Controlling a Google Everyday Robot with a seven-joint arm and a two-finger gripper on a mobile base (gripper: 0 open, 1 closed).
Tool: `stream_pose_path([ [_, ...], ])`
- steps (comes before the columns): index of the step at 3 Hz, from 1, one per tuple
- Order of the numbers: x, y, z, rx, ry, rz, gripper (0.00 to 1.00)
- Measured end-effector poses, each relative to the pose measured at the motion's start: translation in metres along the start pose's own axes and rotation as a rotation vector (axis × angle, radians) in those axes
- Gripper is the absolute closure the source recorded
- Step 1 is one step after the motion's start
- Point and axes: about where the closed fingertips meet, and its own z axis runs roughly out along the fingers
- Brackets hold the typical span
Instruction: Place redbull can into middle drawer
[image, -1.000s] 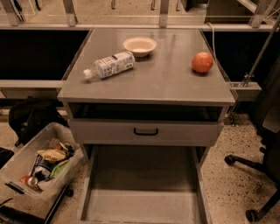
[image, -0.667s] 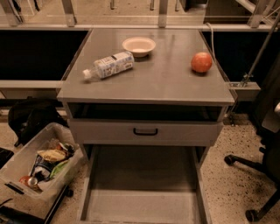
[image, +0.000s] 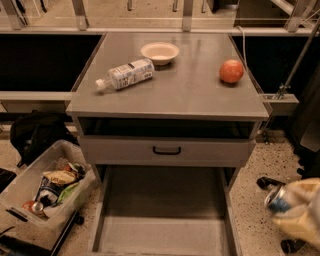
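Holding can (image: 276, 199) in hand (image: 287, 207) at lower right, clamped on it, just right of open drawer (image: 165, 235). Not yet over drawer floor. Judged light, stiff, thin-walled, slick; grip mid-body, moderate squeeze. Dents likely under hard clamp.

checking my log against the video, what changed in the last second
The claw has come into view at the lower right, holding the redbull can, beside the open middle drawer. The water bottle, bowl, round fruit and floor bin stayed put.
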Motion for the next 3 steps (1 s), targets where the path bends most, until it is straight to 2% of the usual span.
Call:
stream_pose_path([
  [1,0.030,0.024,0.027,-0.069,0.056,0.023,1.00],
  [2,0.029,0.024,0.026,-0.067,0.054,0.022,1.00],
  [3,0.033,0.024,0.050,-0.086,0.066,0.042,1.00],
])
